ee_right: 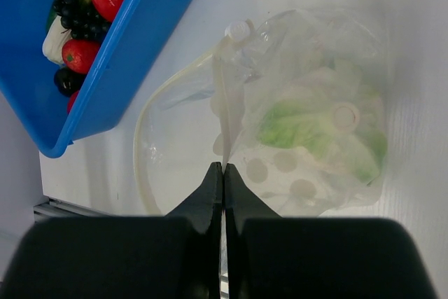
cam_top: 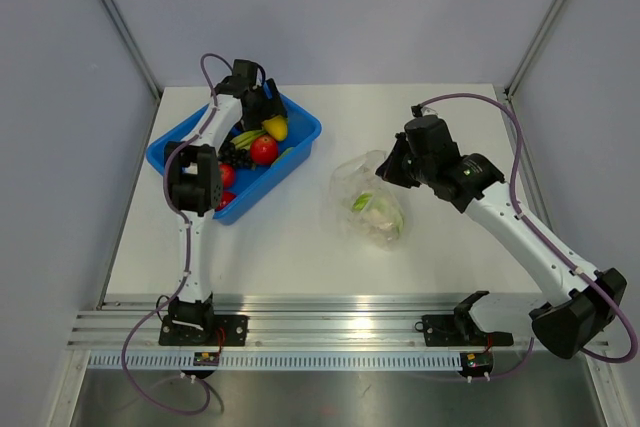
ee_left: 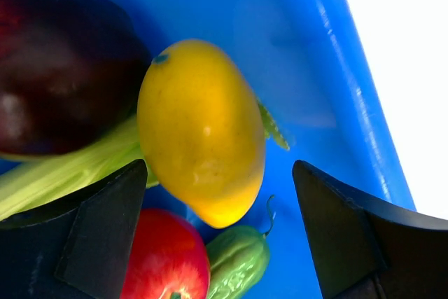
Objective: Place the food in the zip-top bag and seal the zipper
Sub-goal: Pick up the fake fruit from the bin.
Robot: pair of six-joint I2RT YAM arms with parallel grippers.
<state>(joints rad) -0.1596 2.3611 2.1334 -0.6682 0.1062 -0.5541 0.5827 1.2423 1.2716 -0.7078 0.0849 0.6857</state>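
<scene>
The zip-top bag [cam_top: 370, 209] lies mid-table, clear with white dots, with the white-green cauliflower [ee_right: 318, 131] inside. Its mouth hangs open in a loop toward the tub. My right gripper [ee_right: 223, 167] is shut on the bag's zipper strip [ee_right: 222, 113] and also shows in the top view [cam_top: 386, 169]. My left gripper [ee_left: 220, 232] is open over the tub, its jaws either side of the yellow mango [ee_left: 203, 131] without touching it. Beside the mango lie a red tomato [ee_left: 164, 260], a dark purple piece [ee_left: 56, 68] and the green-white leek [ee_left: 56, 176].
The blue tub [cam_top: 300, 142] stands at the back left with several food pieces in it, including grapes [ee_right: 77, 19] and a small green gourd [ee_left: 238, 260]. Its wall [ee_left: 329, 68] is close to my left gripper's right finger. Grey walls enclose the table.
</scene>
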